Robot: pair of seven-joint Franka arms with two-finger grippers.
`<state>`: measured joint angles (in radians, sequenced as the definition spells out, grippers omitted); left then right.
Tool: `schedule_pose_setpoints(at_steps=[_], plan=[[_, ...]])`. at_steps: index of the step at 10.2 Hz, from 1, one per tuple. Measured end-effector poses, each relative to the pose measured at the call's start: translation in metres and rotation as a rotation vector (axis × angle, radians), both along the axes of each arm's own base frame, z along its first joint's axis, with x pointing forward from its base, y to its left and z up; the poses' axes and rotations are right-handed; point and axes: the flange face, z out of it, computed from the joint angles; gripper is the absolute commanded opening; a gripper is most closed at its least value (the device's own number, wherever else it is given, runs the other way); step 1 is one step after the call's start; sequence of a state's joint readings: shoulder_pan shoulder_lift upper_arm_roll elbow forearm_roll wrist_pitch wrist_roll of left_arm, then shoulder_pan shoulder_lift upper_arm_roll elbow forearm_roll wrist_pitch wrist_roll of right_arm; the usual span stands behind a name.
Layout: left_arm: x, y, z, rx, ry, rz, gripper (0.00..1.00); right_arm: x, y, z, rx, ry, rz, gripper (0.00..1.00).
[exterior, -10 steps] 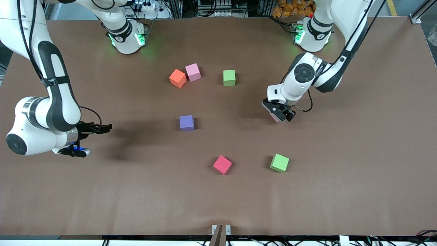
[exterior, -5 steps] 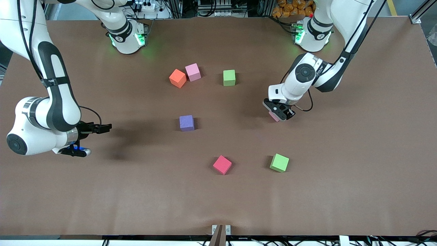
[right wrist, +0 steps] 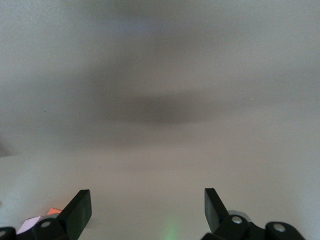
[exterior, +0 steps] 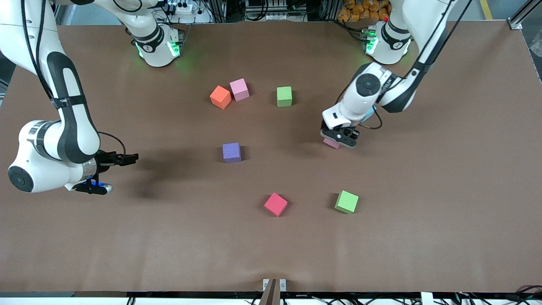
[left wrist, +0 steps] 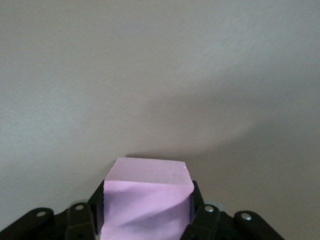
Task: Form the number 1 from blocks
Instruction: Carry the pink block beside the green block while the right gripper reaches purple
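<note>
Over the worktop [exterior: 423,190] toward my left arm's end, my left claw [exterior: 337,140] pinches a light pink block [left wrist: 146,200], fingers pressed on two of its sides. My right claw [exterior: 123,160] waits spread wide over its own end, nothing between the fingers. Orange block [exterior: 220,97] and second pink block [exterior: 239,89] touch; green block [exterior: 284,96] near them. Purple block [exterior: 231,152] mid-worktop; red-pink block [exterior: 275,204] and second green block [exterior: 347,201] nearer the front camera.

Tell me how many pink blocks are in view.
2 light pink: one beside the orange block, one clamped in the left gripper. A darker red-pink block sits nearest the camera. Others may be hidden.
</note>
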<state>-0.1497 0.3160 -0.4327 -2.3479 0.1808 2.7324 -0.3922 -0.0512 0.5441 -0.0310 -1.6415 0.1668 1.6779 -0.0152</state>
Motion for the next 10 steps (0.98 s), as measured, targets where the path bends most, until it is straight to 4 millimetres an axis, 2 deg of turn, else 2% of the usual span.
schedule_pose_setpoints(at_steps=[4, 6, 7, 8, 10], plan=[[-0.022, -0.072, 0.02, -0.013, 0.049, 0.275, 0.0, 0.0, 0.0, 0.0, 0.002, -0.001, 0.002, 1.0], [-0.038, -0.113, 0.02, -0.015, 0.089, 0.419, 0.0, 0.006, 0.005, 0.009, 0.035, -0.026, 0.049, 1.0], [-0.047, -0.127, 0.016, -0.013, 0.107, 0.465, 0.0, 0.01, 0.016, 0.017, 0.063, -0.044, 0.083, 1.0], [-0.054, -0.135, 0.01, -0.01, 0.121, 0.486, 0.0, 0.016, 0.038, 0.024, 0.082, -0.068, 0.116, 1.0], [-0.062, -0.141, -0.001, 0.001, 0.144, 0.529, 0.0, 0.025, 0.099, 0.038, 0.1, -0.127, 0.177, 1.0]])
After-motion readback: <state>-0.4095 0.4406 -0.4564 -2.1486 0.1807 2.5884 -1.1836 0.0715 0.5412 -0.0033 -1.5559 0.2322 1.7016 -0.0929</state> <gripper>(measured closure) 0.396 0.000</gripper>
